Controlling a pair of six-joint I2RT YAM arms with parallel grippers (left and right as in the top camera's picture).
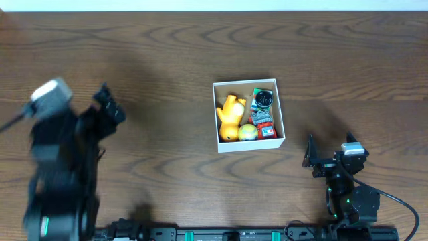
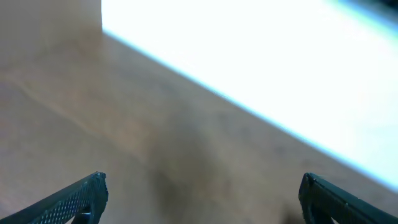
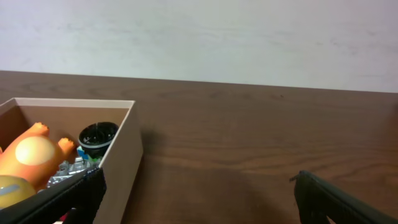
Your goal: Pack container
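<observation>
The container (image 1: 281, 120), a square shallow box with white walls and a brown inside, stands at the table's middle. It holds an orange toy animal (image 1: 231, 112), a yellow-green ball (image 1: 247, 132), a dark round toy (image 1: 264, 99) and a red packet (image 1: 266, 126). In the right wrist view the container (image 3: 121, 155) is at the lower left with the orange toy (image 3: 31, 155) inside. My left gripper (image 1: 107, 107) is open and empty over bare wood at the far left; its view (image 2: 202, 196) is blurred. My right gripper (image 1: 328, 155) is open and empty, right of and nearer than the container.
The dark wooden table (image 1: 167, 53) runs to a white wall at the back (image 3: 199, 37). The arm bases stand at the front edge.
</observation>
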